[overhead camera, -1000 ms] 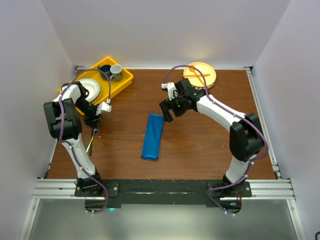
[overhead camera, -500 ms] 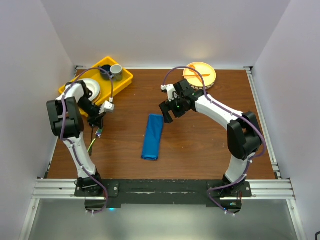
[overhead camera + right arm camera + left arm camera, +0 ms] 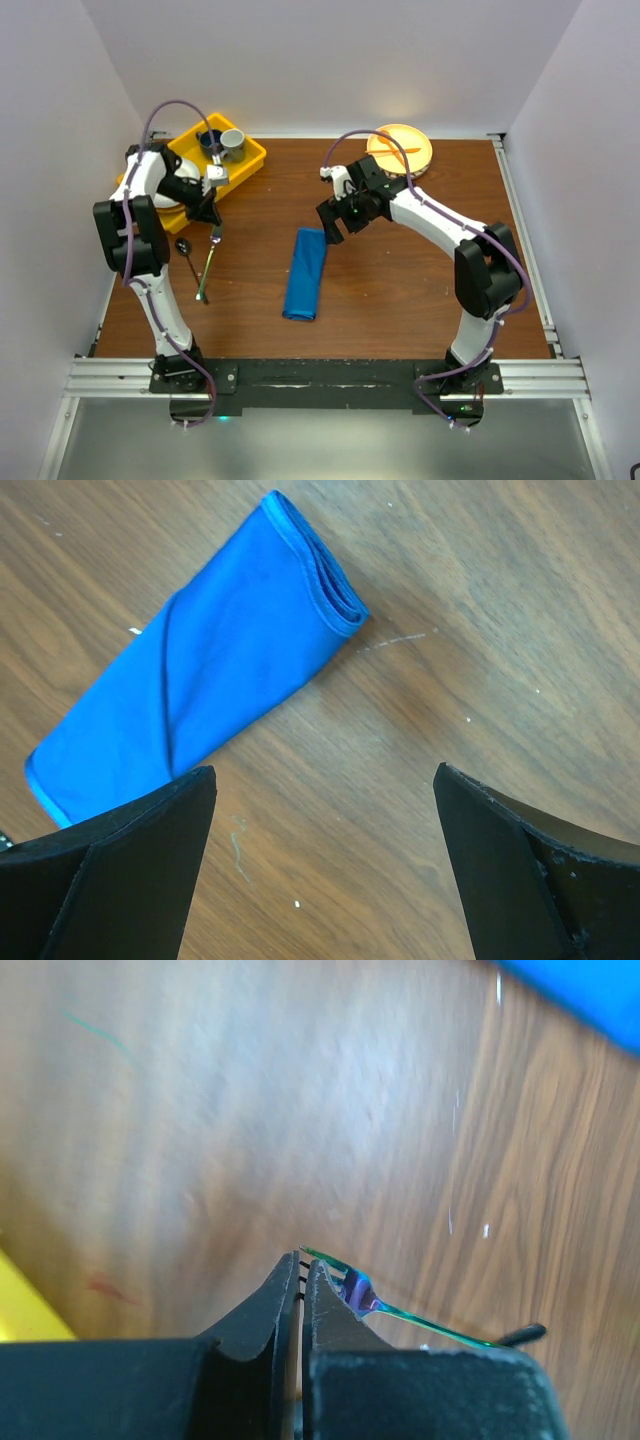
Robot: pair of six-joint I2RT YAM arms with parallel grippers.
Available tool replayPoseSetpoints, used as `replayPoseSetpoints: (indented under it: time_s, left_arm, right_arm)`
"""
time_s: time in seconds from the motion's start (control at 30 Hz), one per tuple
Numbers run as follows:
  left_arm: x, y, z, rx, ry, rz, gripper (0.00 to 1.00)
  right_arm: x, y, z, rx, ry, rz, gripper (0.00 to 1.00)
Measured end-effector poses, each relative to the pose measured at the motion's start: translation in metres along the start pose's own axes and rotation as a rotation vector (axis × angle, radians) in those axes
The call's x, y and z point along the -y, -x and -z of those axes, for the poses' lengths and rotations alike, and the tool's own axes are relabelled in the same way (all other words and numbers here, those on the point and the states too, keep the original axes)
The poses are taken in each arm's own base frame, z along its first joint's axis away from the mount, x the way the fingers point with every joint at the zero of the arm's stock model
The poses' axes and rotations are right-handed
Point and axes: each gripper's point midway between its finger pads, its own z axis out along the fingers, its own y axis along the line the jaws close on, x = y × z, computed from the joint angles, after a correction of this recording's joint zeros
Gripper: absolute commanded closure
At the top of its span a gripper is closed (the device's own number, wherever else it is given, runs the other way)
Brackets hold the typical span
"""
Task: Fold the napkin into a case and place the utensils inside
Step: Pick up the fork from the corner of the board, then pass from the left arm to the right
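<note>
The left gripper (image 3: 302,1266) is clamped on the tine end of the slim iridescent metal fork (image 3: 362,1290), and the right gripper (image 3: 322,780) hangs wide apart just beside the bright blue folded cloth case (image 3: 306,273) lying mid-bench (image 3: 420,290).

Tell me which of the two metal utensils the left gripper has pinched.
The fork: its tined end is pinched in the shut left gripper. The spoon lies loose on the table beside it.
</note>
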Motion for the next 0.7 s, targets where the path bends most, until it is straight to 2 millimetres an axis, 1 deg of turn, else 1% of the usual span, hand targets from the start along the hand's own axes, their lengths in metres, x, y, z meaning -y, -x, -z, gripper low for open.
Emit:
replayPoseSetpoints:
  time_s: [0.2, 0.33, 0.4, 0.5, 0.63, 0.7]
  left_arm:
    - [-0.013, 0.047, 0.016, 0.157, 0.059, 0.088, 1.00]
    - [-0.030, 0.083, 0.033, 0.260, 0.116, 0.105, 1.00]
    - [-0.038, 0.097, 0.038, 0.295, 0.138, 0.100, 1.00]
    - [-0.043, 0.117, 0.038, 0.339, 0.142, 0.102, 1.00]
    - [-0.042, 0.142, 0.030, 0.399, 0.114, 0.126, 1.00]
    - [-0.042, 0.154, 0.027, 0.429, 0.099, 0.139, 1.00]
  right_arm:
    - [-0.003, 0.007, 0.001, 0.016, 0.016, 0.002, 0.06]
    - [-0.003, 0.011, 0.002, 0.027, 0.015, -0.002, 0.06]
    - [-0.003, 0.010, 0.001, 0.026, 0.013, -0.008, 0.06]
    - [-0.001, 0.010, 0.001, 0.026, 0.010, -0.017, 0.07]
    - [0.006, 0.011, 0.003, 0.034, 0.004, -0.052, 0.10]
    - [0.008, 0.013, 0.004, 0.044, 0.018, -0.070, 0.15]
